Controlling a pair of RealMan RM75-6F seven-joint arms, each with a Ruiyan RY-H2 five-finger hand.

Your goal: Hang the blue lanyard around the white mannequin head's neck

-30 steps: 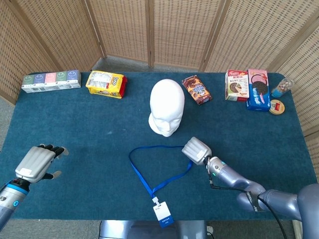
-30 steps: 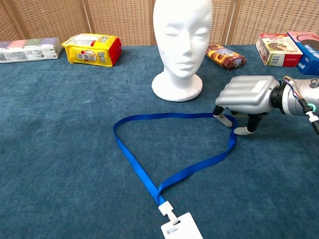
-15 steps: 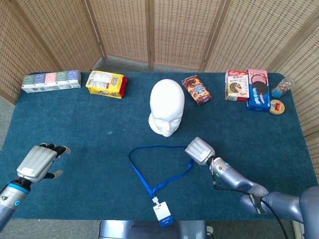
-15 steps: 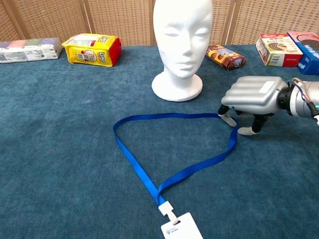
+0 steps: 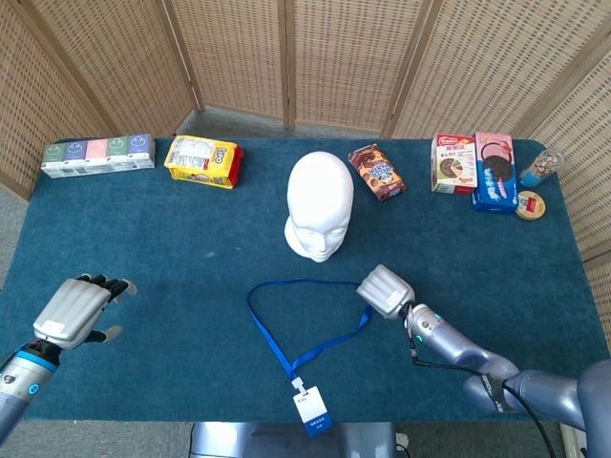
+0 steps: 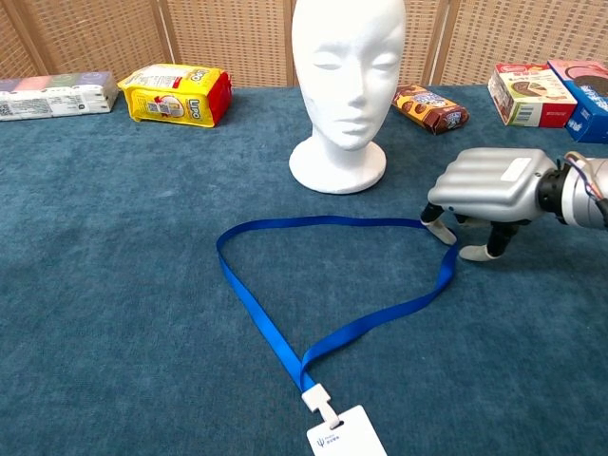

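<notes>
The blue lanyard (image 5: pixel 286 334) (image 6: pixel 285 323) lies flat on the table as a loop, its white badge (image 5: pixel 313 412) (image 6: pixel 346 433) nearest me. The white mannequin head (image 5: pixel 319 205) (image 6: pixel 345 76) stands upright just beyond the loop. My right hand (image 5: pixel 386 290) (image 6: pixel 486 186) is arched over the loop's right bend, a fingertip (image 6: pixel 439 231) on the strap and the thumb just outside it, pinching the bend against the cloth. My left hand (image 5: pixel 72 310) hovers at the near left with fingers spread, holding nothing, far from the lanyard.
Snack packs line the far edge: a row of small cartons (image 5: pixel 97 155), a yellow bag (image 5: pixel 201 161), a brown biscuit pack (image 5: pixel 376 172) (image 6: pixel 429 107), boxes (image 5: pixel 473 164) and a small jar (image 5: pixel 539 169). Blue cloth covers the table (image 5: pixel 172 248); wicker screens stand behind.
My right hand has slid a little to the right and toward me, and the lanyard's right bend has shifted with it. The left hand has barely moved.
</notes>
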